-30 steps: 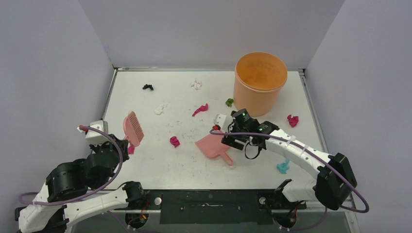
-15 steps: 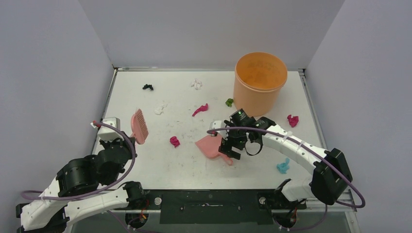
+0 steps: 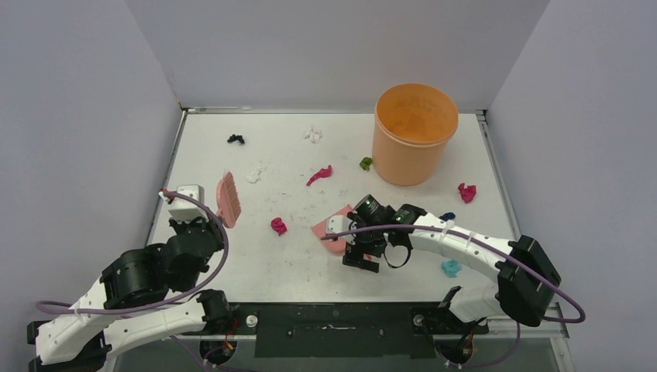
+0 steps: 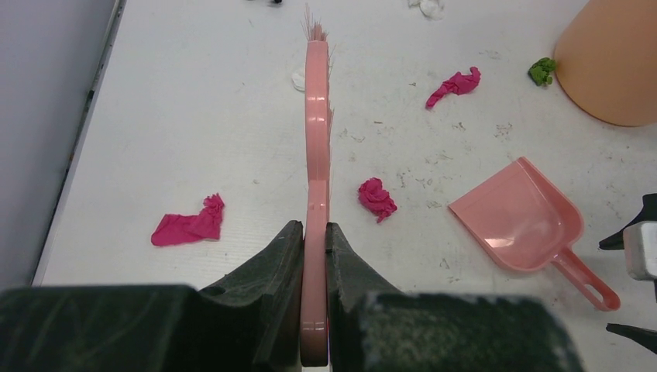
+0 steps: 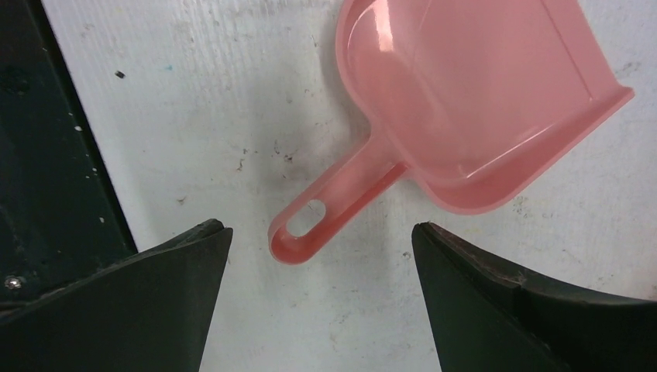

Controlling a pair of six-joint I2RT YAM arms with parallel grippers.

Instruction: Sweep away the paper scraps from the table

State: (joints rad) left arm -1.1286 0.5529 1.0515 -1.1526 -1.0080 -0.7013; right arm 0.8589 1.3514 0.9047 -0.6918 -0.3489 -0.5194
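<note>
Slantwise on table (image 3: 271,151), elongated magenta scrap (image 3: 318,175), far end rightward

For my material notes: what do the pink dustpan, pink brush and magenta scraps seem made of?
Dustpan: probably moulded plastic, glossy, with bright highlights and smooth rounded edges.
Brush: back looks like the same glossy pink plastic; fine bristles at its far end, perhaps synthetic.
Magenta scraps: crumpled paper, matte, with soft irregular folds.

High camera behind the near edge sees the whole tabletop (image 3: 294,263). Left wrist view looks slantwise down on it; right wrist, close, straight down. All share the dustpan (image 4: 515,217).
</note>
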